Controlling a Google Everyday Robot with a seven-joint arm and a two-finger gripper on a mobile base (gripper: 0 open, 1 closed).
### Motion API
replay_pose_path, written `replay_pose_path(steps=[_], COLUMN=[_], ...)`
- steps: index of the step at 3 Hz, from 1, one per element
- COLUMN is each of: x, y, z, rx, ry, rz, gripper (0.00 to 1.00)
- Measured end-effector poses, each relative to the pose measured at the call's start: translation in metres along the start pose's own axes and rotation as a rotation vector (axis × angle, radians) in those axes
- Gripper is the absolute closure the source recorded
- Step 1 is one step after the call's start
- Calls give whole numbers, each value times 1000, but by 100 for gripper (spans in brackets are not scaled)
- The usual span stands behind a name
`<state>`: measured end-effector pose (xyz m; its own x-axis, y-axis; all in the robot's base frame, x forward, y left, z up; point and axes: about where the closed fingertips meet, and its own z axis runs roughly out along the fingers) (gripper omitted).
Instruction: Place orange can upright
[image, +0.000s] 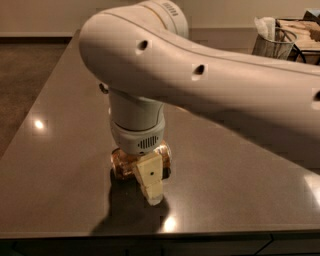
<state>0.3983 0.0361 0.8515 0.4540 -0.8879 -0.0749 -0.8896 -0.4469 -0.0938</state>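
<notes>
The orange can lies on its side on the dark grey table, near the front edge. Its orange-brown body shows left and right of my gripper, which has come down right onto it from above. The cream gripper part in front covers the can's middle. The big white arm spans the view from the right and hides the table behind it.
A wire mesh basket with white things in it stands at the far right, by a wooden surface. The table's front edge runs close below the can. Brown floor lies to the left.
</notes>
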Motion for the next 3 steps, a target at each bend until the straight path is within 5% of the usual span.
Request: replay_pose_path(steps=[2, 3], x=[4, 11], y=[-10, -18], z=[5, -1], rx=[-36, -51], ry=[42, 11], rz=[116, 173], gripper=[41, 64])
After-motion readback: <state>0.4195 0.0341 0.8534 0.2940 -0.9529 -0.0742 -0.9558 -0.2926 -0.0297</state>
